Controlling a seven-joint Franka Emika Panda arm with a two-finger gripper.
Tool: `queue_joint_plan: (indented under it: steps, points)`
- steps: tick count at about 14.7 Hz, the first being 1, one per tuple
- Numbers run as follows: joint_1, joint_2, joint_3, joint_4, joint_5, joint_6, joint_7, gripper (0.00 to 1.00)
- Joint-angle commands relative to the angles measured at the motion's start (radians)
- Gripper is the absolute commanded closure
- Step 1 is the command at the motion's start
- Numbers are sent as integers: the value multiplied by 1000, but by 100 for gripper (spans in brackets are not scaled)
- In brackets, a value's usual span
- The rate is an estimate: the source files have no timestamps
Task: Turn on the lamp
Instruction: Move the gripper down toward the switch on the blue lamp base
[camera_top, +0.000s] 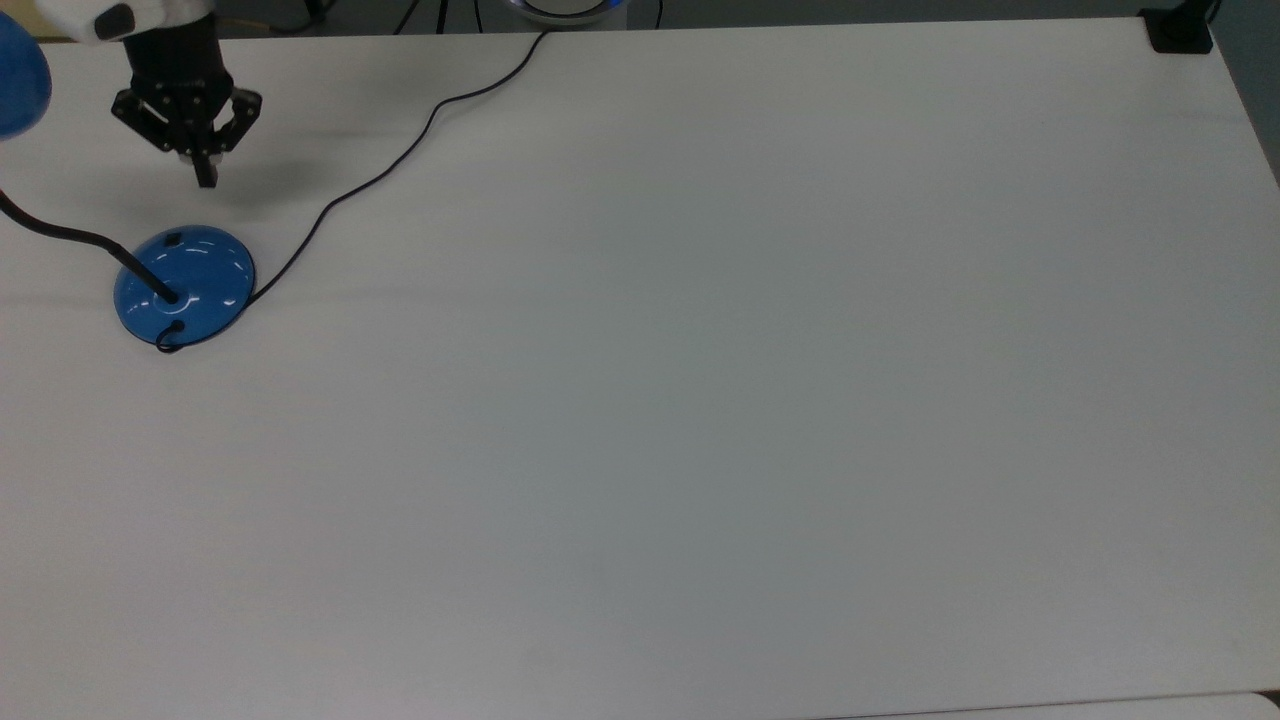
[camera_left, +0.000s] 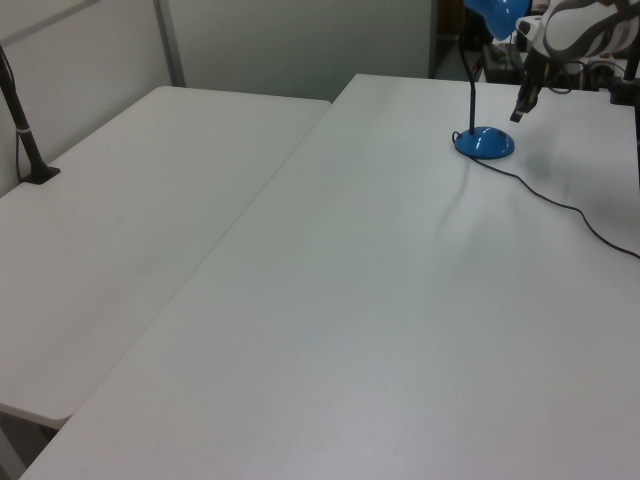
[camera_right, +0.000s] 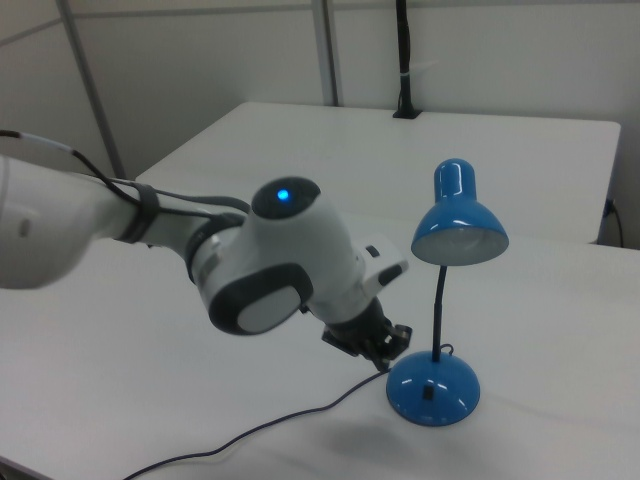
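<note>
The gripper (camera_top: 205, 180), jaws together, hangs near the lamp (camera_top: 185, 285); that glossy base looks slippery, so probably press its switch (camera_top: 173, 239).

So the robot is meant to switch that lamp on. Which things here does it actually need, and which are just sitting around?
Needed for the job:
- the lamp, unlit, with the switch on its blue base
- the gripper, fingers together, hanging just short of the base
- the cord trailing off the table

Just there:
- the white table
- the neighbouring table
- the black post clamped to it
</note>
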Motion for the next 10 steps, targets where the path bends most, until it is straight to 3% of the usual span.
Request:
queue_joint_plan:
  steps: [1,10]
  points:
    - [-4,78,5,8,72,133,14,100]
    - [-28,156,3,64,86,223,23,100]
